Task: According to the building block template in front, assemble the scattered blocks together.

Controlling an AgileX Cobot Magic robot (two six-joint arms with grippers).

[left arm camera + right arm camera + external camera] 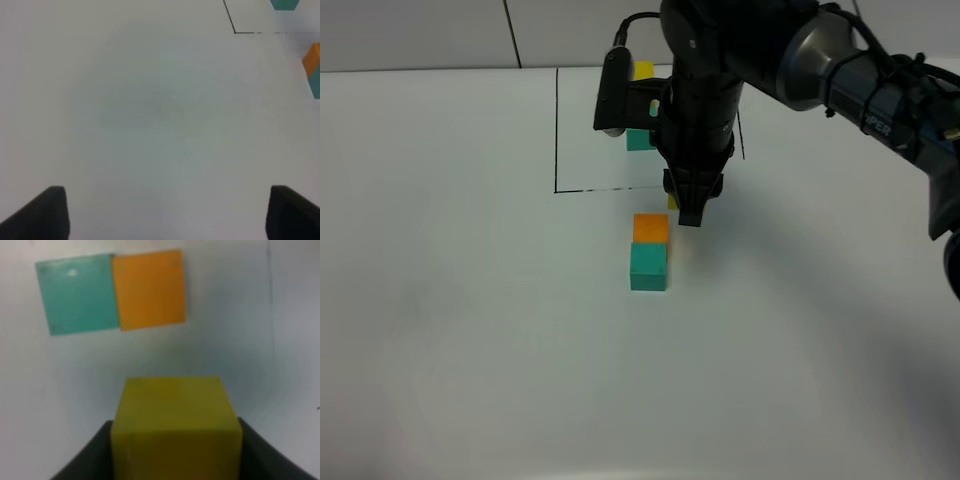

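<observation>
The scattered blocks lie just in front of the black outline. The orange block (651, 228) and the teal block (648, 267) touch side by side, and appear again as orange block (148, 289) and teal block (77, 294). My right gripper (688, 212) points down just behind the orange block, shut on the yellow block (175, 430), which shows only as a sliver (672, 202) in the high view. A small gap separates it from the orange one. The template's teal cube (639, 140) and yellow cube (642, 70) sit partly hidden behind the arm. My left gripper (165, 220) is open over bare table.
A thin black rectangle outline (556, 130) marks the template area on the white table (470, 330). Its corner (235, 32) shows in the left wrist view. The right arm (840, 70) stretches in from the upper right across the middle.
</observation>
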